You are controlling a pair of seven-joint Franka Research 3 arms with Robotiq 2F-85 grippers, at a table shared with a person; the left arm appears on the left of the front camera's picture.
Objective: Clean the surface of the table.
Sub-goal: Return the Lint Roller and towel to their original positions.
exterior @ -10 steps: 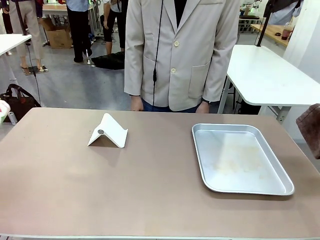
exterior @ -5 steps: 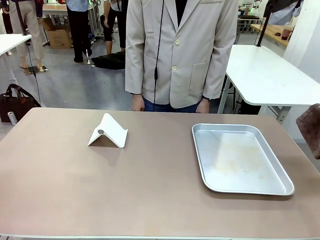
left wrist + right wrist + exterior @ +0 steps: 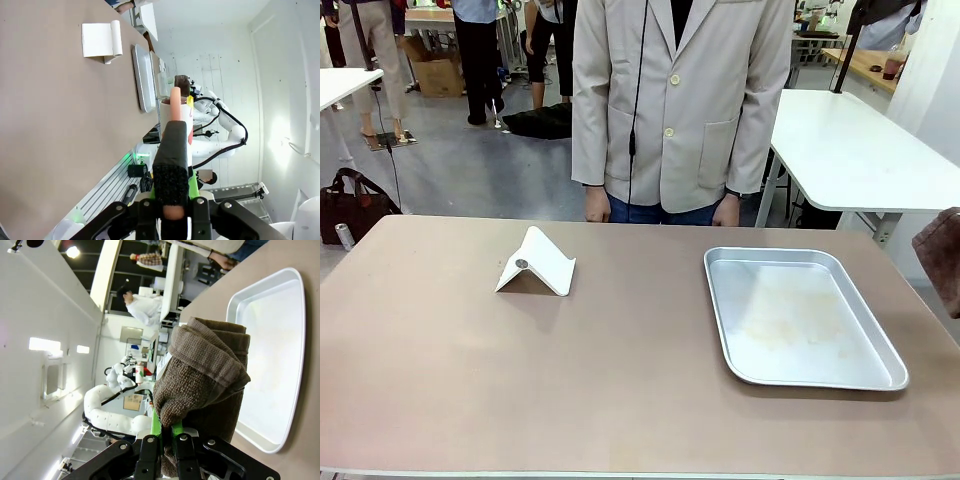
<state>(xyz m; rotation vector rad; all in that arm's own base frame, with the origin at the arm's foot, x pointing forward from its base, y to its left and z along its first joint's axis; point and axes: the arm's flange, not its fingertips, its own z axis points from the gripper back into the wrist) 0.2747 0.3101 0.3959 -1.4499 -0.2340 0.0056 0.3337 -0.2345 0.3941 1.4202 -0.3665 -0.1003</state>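
Front on, the desk (image 3: 620,400) spreads before the person, carrying a tray (image 3: 800,320) and white stand (image 3: 542,258); left wrist, the left pincer (image 3: 172,210) clamps a white labelled bottle; right wrist, the right pincer (image 3: 167,440) grips a brown cloth (image 3: 205,375), best pressed flat and swept around both.

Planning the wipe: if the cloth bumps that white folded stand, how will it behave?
The white folded stand looks thin and hollow, so probably light, sliding easily on the smooth table. Its wide tent base suggests skidding, not tipping.
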